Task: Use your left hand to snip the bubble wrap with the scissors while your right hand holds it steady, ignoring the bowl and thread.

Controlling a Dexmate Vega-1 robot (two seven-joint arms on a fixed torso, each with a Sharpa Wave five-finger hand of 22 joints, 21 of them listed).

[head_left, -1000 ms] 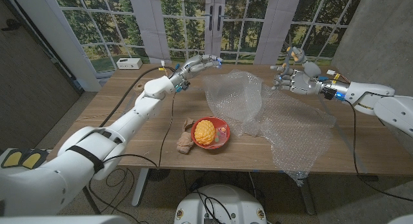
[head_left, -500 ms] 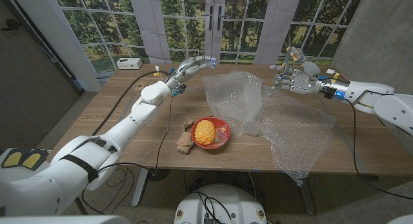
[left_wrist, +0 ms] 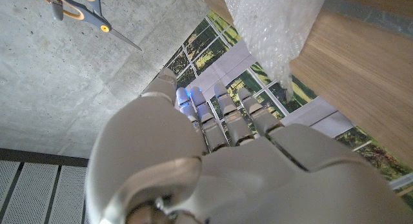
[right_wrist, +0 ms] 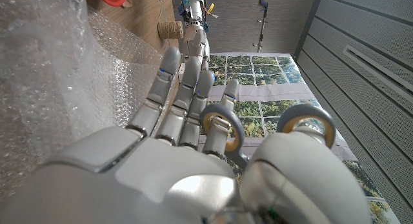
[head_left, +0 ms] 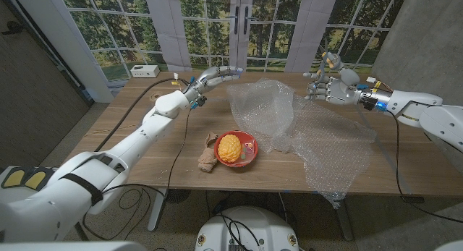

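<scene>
— How many things are there?
— One sheet of bubble wrap (head_left: 304,124) on the desk (head_left: 145,146), one bowl (head_left: 236,148), one pair of scissors (right_wrist: 268,137) held in my right hand (head_left: 329,84).
— Your left hand (head_left: 213,77)?
— Fingers apart, holding nothing; its wrist view shows the scissors' blades.

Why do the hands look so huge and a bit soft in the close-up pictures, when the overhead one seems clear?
Head view: even daylight, table sharp. Left wrist view: left hand sits against the lens, looming and soft; scissors crisper. Right wrist view: right hand likewise oversized; bubble wrap glints pale.
</scene>
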